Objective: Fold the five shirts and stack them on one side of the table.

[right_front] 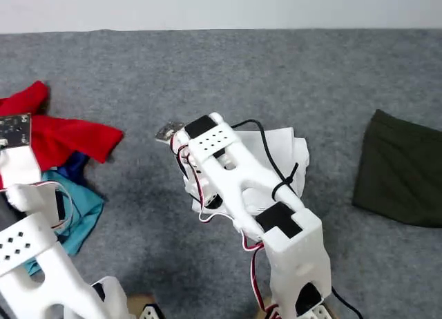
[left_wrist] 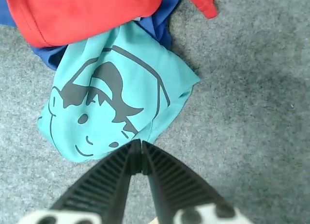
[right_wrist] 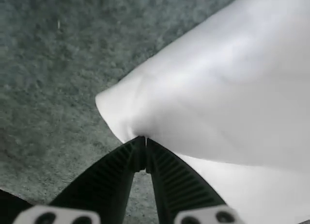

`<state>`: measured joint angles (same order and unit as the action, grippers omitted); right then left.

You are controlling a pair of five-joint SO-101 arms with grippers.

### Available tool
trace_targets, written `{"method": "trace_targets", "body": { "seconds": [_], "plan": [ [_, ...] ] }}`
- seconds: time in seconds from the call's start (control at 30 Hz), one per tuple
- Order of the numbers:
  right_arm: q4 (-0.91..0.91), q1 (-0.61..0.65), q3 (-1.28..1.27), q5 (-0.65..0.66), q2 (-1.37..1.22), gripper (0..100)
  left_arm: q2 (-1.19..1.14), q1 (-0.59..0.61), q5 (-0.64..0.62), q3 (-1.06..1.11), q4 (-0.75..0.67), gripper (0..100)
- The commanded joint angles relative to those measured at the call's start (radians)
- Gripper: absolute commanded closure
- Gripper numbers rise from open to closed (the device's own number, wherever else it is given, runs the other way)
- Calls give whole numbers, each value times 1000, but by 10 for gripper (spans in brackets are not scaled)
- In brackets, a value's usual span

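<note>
Step in hand: folding the white shirt (right_front: 284, 150), which lies mid-table. The right gripper (right_wrist: 145, 142) is closed on a raised fold at its edge. The next move calls for carrying that fold across the garment without dragging the whole shirt.

The left gripper (left_wrist: 141, 150) has its jaws together above the teal shirt (left_wrist: 111, 103); it pinches no cloth. That shirt lies under the red shirt (right_front: 62, 136) and blue shirt (right_front: 74, 166), heaped unfolded at one side. A dark green shirt (right_front: 400, 170) lies folded at the opposite side, well apart.

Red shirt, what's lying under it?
A blue shirt pokes out beneath the red shirt, and one edge of the teal shirt runs under too. Their covered parts are hidden.
</note>
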<state>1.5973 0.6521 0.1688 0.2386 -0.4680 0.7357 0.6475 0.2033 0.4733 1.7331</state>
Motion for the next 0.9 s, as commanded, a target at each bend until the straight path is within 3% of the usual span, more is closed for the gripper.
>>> {"method": "trace_targets", "body": {
  "seconds": [0.0,0.33,0.67,0.87],
  "plan": [
    [22,-16,32,-11,113,989,21,3,6,-4,20,994],
    [28,-288,25,-12,318,989,18,0,6,-7,20,994],
    [-94,-449,25,-6,36,989,15,-3,5,-8,18,994],
    [-79,-570,26,-6,-54,989,15,-3,5,-8,18,994]
  ]
}}
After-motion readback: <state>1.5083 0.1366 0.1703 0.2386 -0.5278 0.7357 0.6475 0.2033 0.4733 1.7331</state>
